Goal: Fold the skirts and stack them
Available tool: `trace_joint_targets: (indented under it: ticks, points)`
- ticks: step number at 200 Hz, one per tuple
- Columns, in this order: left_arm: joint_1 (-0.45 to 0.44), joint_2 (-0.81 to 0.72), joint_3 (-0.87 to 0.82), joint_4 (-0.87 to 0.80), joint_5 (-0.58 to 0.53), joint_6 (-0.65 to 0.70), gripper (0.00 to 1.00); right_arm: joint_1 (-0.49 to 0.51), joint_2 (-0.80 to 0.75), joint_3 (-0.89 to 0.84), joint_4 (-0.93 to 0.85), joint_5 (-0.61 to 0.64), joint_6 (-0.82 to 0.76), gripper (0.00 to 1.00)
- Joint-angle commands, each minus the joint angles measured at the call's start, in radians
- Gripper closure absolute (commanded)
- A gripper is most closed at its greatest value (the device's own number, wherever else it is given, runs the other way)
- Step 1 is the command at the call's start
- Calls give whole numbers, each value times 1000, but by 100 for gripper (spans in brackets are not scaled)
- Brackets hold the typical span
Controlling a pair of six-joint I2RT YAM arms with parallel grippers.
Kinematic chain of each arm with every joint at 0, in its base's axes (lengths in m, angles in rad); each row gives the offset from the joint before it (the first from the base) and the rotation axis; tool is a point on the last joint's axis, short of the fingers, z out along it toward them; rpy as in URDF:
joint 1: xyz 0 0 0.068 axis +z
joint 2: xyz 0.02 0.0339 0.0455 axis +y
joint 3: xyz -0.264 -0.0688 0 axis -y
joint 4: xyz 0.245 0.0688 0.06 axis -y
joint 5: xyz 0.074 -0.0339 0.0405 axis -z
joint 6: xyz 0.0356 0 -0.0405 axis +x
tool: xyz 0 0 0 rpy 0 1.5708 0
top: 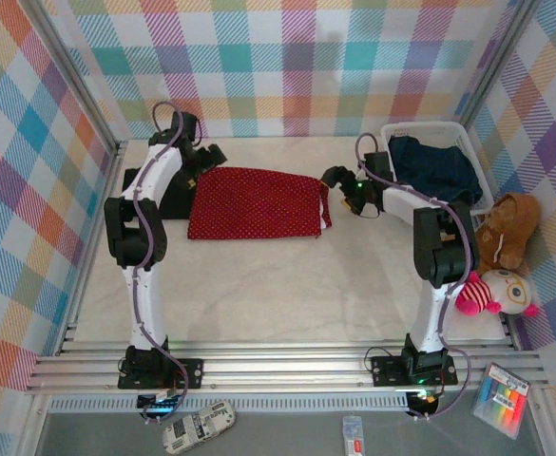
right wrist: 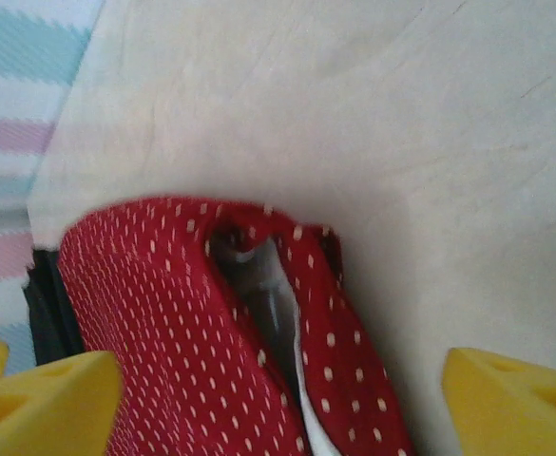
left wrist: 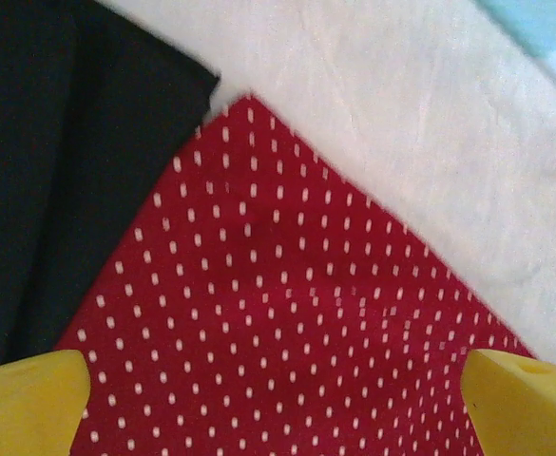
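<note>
Left gripper (left wrist: 278, 408) is hanging with its yellow fingers spread wide and nothing between them, just over the far left corner of the red dotted skirt (top: 254, 202). Its arm is arching up from the near edge and bending down at the wrist. Right gripper (right wrist: 278, 399) is likewise standing apart and empty at the skirt's right edge, where the cloth is gaping to show white lining; its arm is reaching low toward the left.

The red skirt is lying flat across the far middle of the table (top: 258, 294), its left edge meeting the black skirt (left wrist: 49, 171) beneath the left arm. Dark blue denim (top: 434, 166) is sitting in the white basket (top: 425, 126) at the far right, with a teddy bear (top: 510, 223) and a pink plush toy (top: 491, 290) lining the right side. Bare tabletop is lying open nearer the bases.
</note>
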Motion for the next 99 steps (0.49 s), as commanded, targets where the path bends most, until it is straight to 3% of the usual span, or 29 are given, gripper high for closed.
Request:
trace_joint_targets:
  ticks: [1,40,74,99]
  points:
    - [-44,-43,-57,56,152,2,0,47,-29,14,-24,-86,-81,1]
    - [-80,91,-1,24,167,-16,0,133,101,152,-60,-149,-96,1]
    - [-108,179,17,-7,165,-15,0,136,166,178,-149,11,-21,1]
    - [-145,184,-22,-11,175,-5,0,109,149,120,-156,63,0,1]
